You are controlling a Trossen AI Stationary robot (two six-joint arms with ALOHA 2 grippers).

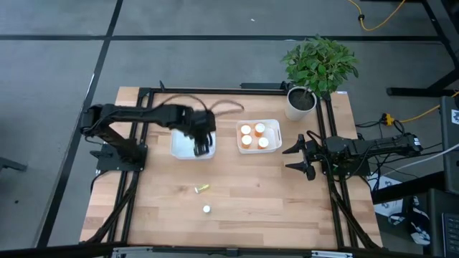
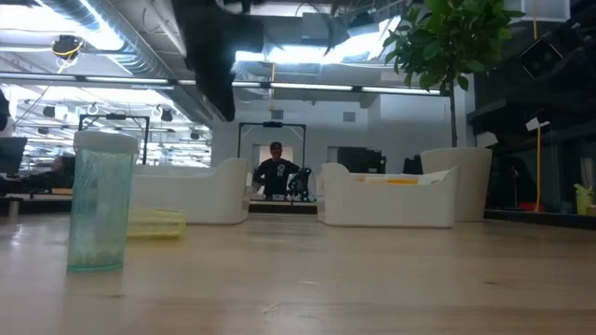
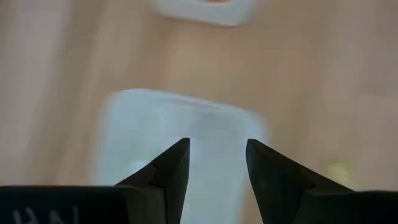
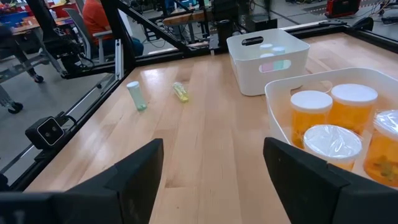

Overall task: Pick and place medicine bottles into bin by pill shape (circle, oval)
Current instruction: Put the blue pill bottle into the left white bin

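Note:
My left gripper (image 1: pixel 203 149) hangs open and empty over the left white bin (image 1: pixel 188 145); in its wrist view its fingers (image 3: pixel 217 149) stand apart above the bin (image 3: pixel 155 124). That bin holds several small bottles (image 4: pixel 271 55). The right white bin (image 1: pixel 275 133) holds several orange bottles (image 1: pixel 246 130), upright on its floor. A pale green bottle (image 1: pixel 206 209) stands on the table on its base, and it also shows in the low view (image 2: pixel 101 200). A yellowish bottle (image 1: pixel 201 188) lies on its side. My right gripper (image 1: pixel 295 156) waits open at the table's right edge.
A potted plant (image 1: pixel 315 68) stands at the far right corner. Black frame rails (image 1: pixel 136 179) run along the table's left and right edges. Bare wood lies between the bins and the near edge. A person (image 2: pixel 275 172) is in the room far behind the table.

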